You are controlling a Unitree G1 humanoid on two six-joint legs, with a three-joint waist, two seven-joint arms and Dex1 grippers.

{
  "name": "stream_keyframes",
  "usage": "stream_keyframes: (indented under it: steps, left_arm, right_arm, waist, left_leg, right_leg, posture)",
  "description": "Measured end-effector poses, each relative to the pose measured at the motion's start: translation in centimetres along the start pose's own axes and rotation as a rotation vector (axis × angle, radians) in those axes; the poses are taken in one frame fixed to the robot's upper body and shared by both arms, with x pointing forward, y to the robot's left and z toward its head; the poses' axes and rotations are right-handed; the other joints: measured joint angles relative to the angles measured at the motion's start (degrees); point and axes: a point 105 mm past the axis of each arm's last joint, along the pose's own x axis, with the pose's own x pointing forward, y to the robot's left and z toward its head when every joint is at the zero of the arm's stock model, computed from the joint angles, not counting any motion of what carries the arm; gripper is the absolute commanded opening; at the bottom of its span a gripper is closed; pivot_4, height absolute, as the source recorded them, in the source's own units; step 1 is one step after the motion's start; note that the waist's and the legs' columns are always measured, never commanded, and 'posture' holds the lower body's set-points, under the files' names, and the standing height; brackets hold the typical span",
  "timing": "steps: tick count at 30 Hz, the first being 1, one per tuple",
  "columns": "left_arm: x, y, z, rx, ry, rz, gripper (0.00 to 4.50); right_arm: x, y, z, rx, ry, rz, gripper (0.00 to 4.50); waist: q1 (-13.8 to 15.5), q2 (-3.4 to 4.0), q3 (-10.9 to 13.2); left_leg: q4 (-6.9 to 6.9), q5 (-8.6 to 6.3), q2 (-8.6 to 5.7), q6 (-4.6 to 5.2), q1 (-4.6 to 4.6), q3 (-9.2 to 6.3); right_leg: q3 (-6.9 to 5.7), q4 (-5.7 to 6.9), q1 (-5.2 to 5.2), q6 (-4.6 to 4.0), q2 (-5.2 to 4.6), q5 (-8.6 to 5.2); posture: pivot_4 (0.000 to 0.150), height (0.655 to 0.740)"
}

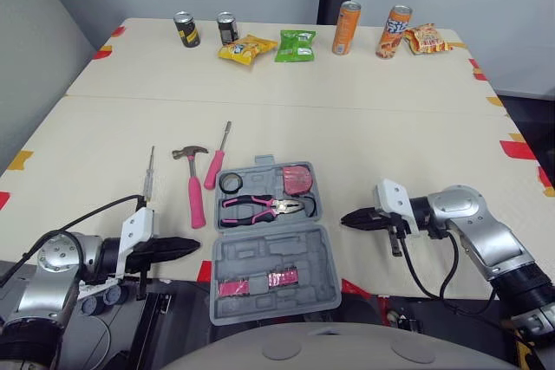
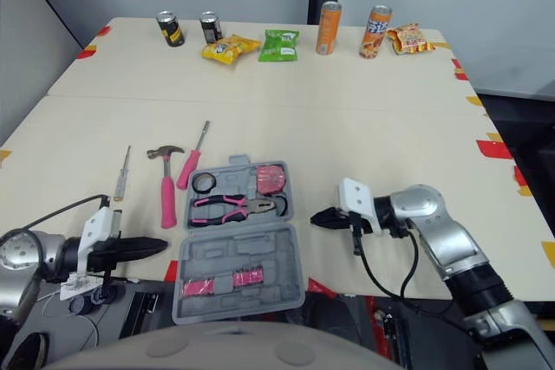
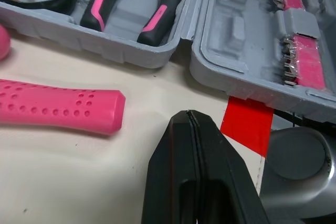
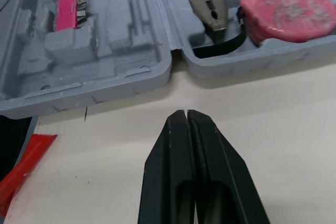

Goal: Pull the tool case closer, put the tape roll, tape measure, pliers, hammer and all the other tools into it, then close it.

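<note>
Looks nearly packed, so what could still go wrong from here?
The tool case seems to overhang the table's edge, so a bump might tip it off. The hammer, pink screwdriver and thin screwdriver lie outside it; the left gripper reaching for them could shove the case. If the pliers sit loose, the case may not close.

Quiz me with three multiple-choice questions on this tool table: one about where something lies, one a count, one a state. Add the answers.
1. Relative to the tool case, where is the hammer?
A. inside it
B. on the table, to its left
C. to its right

2. How many drink cans stand at the far edge?
A. two
B. four
C. six

3. How is the left gripper?
A. wide open
B. shut on the hammer
C. shut, holding nothing

Answers: B, the pink handle lies on the table beside the case; B, two dark and two orange; C, its fingers press together with nothing between.
</note>
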Motion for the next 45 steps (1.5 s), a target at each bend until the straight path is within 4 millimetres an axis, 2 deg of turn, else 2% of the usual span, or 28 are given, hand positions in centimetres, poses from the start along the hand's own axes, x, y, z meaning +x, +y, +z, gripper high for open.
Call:
stream_keyframes:
  steps: [7,17,31,45]
  left_arm:
    - [0.5,0.5,0.0,-0.013,-0.005,-0.004,0.00]
    - [0.8,0.5,-0.1,-0.020,0.000,-0.014,0.00]
    - [1.2,0.3,-0.3,-0.033,0.004,-0.026,0.00]
    - [2.6,0.5,0.0,0.013,0.014,-0.004,0.00]
  right_arm:
    - [1.5,-0.2,-0.3,-0.021,0.044,0.014,0.08]
    - [3.6,-0.4,0.4,-0.047,0.029,0.006,0.08]
    - [3.8,-0.7,0.4,-0.060,0.026,0.007,0.08]
    - [3.8,-0.7,0.3,-0.068,0.032,0.003,0.08]
  waist:
    - [-0.2,0.00,0.0]
    - [-0.2,-0.02,0.0]
    - [-0.4,-0.02,0.0]
    - [-0.4,0.03,-0.1]
  left_leg:
    - [0.00,0.01,0.00,-0.02,0.01,0.01]
    - [0.02,0.01,0.00,-0.04,0.01,0.02]
    - [0.02,0.01,0.01,-0.05,0.03,0.01]
    - [0.03,0.02,0.00,-0.04,0.08,0.01]
  right_leg:
    - [0.01,0.04,0.00,0.00,0.01,0.00]
    - [0.02,0.05,0.00,0.00,0.01,0.00]
    - [0.02,0.08,0.02,0.00,0.02,0.00]
    - [0.03,0.09,0.09,0.00,0.01,0.00]
  posture:
    - [0.150,0.7385]
    - [0.150,0.7385]
    - [0.150,0.7385]
    - [0.150,0.7385]
